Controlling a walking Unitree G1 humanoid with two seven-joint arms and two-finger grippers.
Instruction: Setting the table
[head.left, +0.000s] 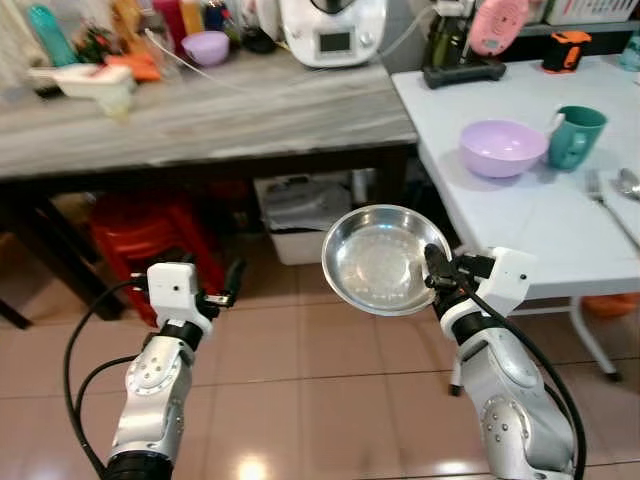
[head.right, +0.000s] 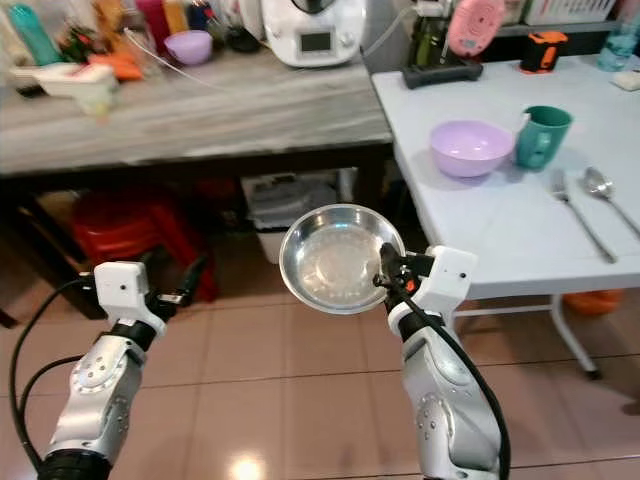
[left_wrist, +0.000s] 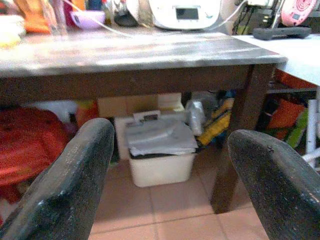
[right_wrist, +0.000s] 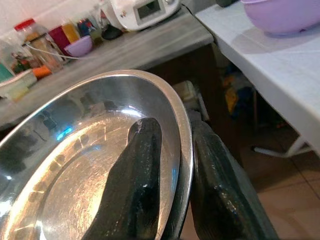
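Steel plate (head.left: 383, 259) pinched by its rim in the right gripper (head.left: 437, 270), held off the white table's (head.left: 520, 215) near-left corner.
Left gripper (head.left: 228, 283) hangs wide open over the floor, holding nothing.

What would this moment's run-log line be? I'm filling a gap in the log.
right tool: shut on steel plate rim, held off white table | left tool: open, empty | table holds purple bowl, green mug
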